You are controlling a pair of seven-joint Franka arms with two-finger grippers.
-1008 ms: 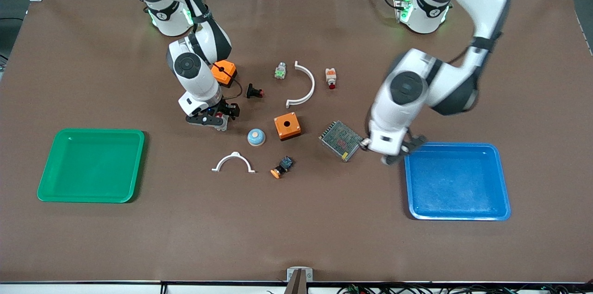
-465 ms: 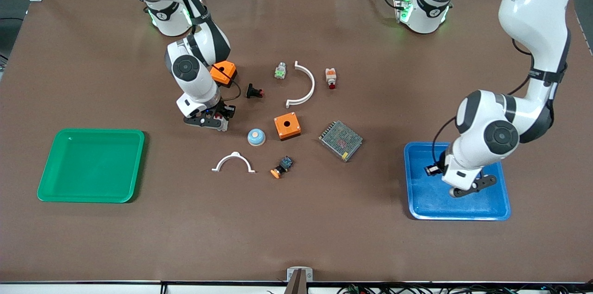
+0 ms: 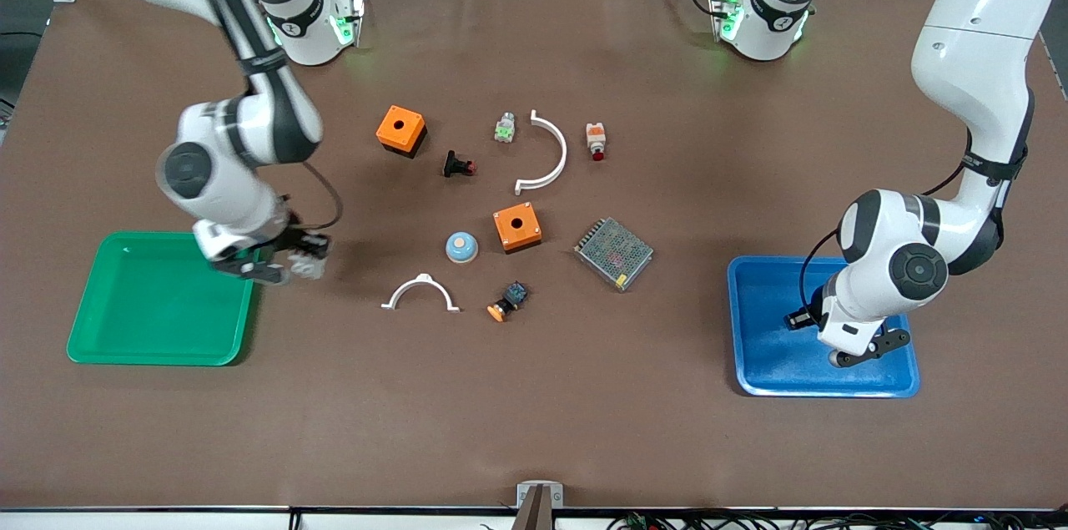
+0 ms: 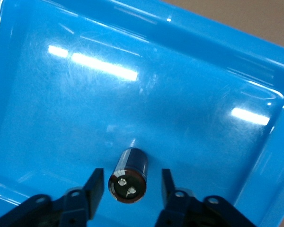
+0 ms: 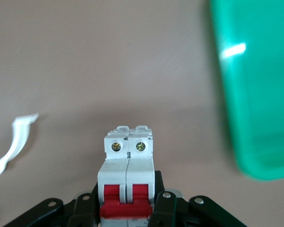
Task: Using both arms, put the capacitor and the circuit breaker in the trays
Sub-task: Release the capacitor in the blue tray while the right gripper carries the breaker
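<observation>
1. Brown table [image 3: 534,430], parts scattered mid-frame, green tray [image 3: 158,300] lower left, blue tray [image 3: 822,380] lower right.
2. Left gripper [image 4: 132,201] sits over the blue tray, fingers spread around the capacitor [image 4: 128,175].
3. Right gripper [image 5: 128,208] clamps the circuit breaker [image 5: 128,177] just beside the green tray's edge.

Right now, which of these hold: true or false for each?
1. The right claw grips the circuit breaker. True.
2. The circuit breaker lies in the green tray. False: it is held over the brown table, beside the tray's edge.
3. The left claw is over the blue tray. True.
4. The left claw is clamped on the capacitor. False: its fingers stand apart, with a gap on each side of the capacitor.
</observation>
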